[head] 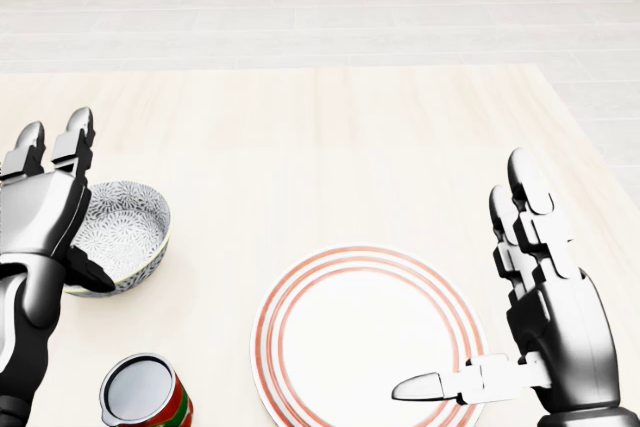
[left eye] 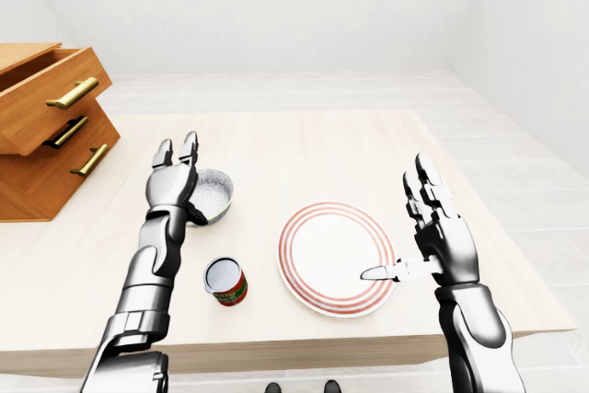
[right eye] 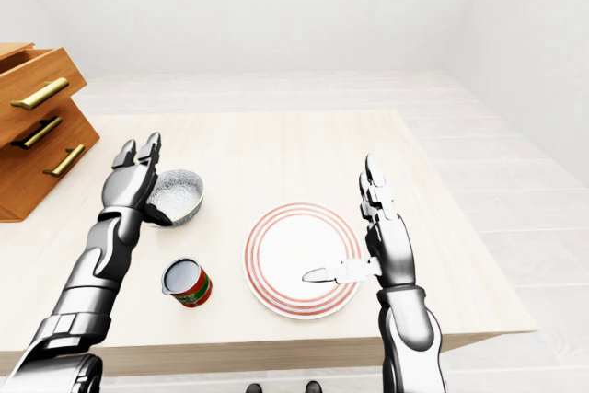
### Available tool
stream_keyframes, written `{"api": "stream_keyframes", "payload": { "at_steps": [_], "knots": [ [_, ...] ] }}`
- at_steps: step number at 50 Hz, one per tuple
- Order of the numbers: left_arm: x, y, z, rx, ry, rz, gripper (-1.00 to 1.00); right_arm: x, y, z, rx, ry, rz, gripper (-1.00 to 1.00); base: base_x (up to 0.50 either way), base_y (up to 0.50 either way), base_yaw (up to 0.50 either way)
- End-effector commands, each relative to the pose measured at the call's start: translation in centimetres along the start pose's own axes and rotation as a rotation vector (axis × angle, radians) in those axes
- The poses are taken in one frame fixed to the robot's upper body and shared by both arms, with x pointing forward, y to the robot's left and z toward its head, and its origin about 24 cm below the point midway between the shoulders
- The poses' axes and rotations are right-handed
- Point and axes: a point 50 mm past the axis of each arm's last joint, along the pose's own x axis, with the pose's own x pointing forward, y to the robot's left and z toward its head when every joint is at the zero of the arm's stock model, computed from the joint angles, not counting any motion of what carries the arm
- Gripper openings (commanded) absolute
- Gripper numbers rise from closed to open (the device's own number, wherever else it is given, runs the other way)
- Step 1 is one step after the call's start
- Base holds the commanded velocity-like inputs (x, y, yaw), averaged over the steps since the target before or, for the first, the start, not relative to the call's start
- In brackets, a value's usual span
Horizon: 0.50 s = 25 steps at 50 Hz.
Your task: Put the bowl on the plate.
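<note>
A small grey patterned bowl (head: 125, 232) sits on the table, left of centre in the head view. My left hand (head: 55, 212) stands open at its left rim, fingers pointing up and the thumb against the bowl's near wall. A white plate with red rings (head: 365, 332) lies to the right of the bowl. My right hand (head: 500, 317) is open above the plate's right edge, fingers up and thumb stretched left over the rim.
A red can with an open top (head: 145, 392) stands below the bowl, left of the plate. A wooden drawer chest with brass handles (left eye: 46, 126) occupies the table's left side. The table's right edge (left eye: 497, 227) runs just past my right hand.
</note>
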Motion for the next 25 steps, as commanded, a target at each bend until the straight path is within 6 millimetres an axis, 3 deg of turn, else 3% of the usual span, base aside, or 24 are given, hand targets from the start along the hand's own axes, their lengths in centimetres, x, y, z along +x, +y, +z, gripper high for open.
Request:
{"api": "stream_keyframes", "payload": {
  "at_steps": [1,25],
  "knots": [
    [0.7,-0.9,-0.2,0.043,0.007,0.011,1.00,-0.1,0.0,0.1,-0.003,-0.004,0.000,1.00,0.00,0.00,0.00],
    [-0.5,-2.2,-0.4,0.068,-0.010,-0.006,1.00,-0.1,0.1,-0.1,-0.003,0.005,0.003,1.00,0.00,0.00,0.00]
  ]
}}
